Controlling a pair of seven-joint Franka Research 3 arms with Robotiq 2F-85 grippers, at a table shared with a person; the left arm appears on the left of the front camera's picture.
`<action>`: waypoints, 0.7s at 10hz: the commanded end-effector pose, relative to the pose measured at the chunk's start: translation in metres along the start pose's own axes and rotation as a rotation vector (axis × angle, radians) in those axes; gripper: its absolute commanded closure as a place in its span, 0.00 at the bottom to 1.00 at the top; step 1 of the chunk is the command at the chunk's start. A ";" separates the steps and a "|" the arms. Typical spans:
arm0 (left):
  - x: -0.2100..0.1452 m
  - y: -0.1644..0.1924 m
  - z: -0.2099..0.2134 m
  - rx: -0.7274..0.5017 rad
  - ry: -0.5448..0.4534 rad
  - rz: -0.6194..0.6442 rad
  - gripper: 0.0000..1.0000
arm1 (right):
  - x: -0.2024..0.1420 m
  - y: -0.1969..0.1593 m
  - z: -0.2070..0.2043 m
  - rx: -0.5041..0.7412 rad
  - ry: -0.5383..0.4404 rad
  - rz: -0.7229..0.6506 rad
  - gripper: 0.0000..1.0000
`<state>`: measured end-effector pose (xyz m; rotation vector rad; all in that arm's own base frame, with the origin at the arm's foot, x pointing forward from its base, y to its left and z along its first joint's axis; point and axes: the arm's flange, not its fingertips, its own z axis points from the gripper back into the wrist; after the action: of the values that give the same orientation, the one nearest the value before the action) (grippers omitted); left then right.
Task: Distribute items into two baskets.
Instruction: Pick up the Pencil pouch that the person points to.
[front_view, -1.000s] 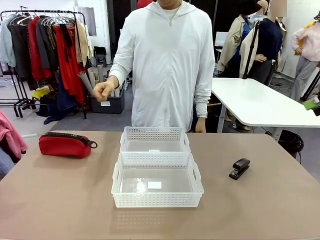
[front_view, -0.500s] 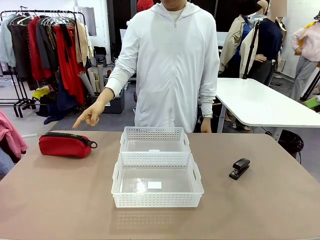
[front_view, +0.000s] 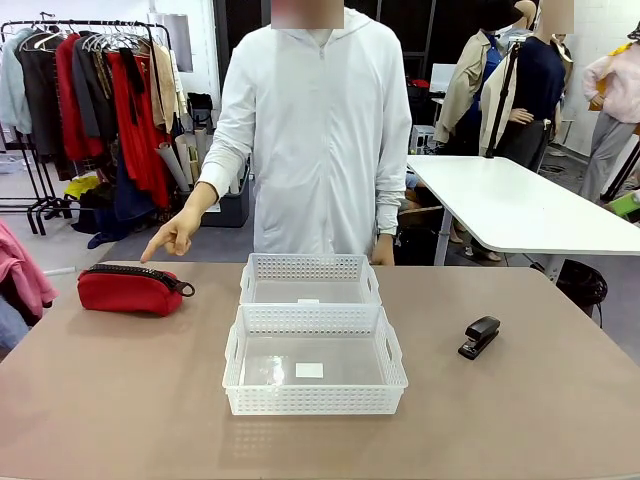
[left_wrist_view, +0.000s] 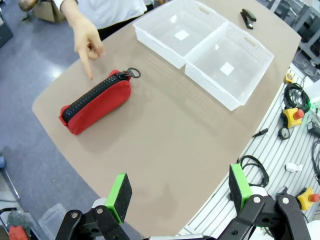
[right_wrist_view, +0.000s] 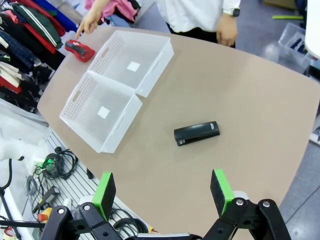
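Observation:
A red zip pouch (front_view: 131, 289) lies at the table's left; in the left wrist view the pouch (left_wrist_view: 96, 101) is far ahead of my open left gripper (left_wrist_view: 179, 190). A person's hand (front_view: 172, 236) points a finger down at it, the hand (left_wrist_view: 86, 41) just beyond the pouch. Two white lattice baskets sit mid-table, one near (front_view: 314, 361) and one far (front_view: 310, 280), both with nothing in them. A black stapler (front_view: 480, 336) rests at the right; the stapler (right_wrist_view: 196, 133) lies ahead of my open right gripper (right_wrist_view: 163, 192), well above the table.
A clothes rack (front_view: 100, 90) stands behind the table at far left and a white table (front_view: 520, 205) at far right. Cables and button boxes (left_wrist_view: 295, 115) lie off the table's near edge. Bare tabletop surrounds the baskets.
The person's hand has come down from chest height and now points at the red pouch. Nothing on the table has moved.

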<state>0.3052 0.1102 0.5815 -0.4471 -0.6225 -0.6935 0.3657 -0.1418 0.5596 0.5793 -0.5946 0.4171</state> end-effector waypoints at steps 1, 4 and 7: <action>-0.002 0.001 0.001 -0.010 -0.033 -0.002 0.00 | -0.001 0.000 0.000 0.019 -0.018 0.025 0.00; 0.000 0.000 0.000 0.000 0.000 0.000 0.00 | 0.000 0.000 0.000 0.000 0.000 0.000 0.00; 0.000 0.000 0.000 0.000 0.000 0.000 0.00 | 0.000 0.000 0.000 0.000 0.000 0.000 0.00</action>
<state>0.3055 0.1102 0.5816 -0.4485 -0.6235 -0.6886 0.3658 -0.1424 0.5590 0.5786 -0.5930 0.4152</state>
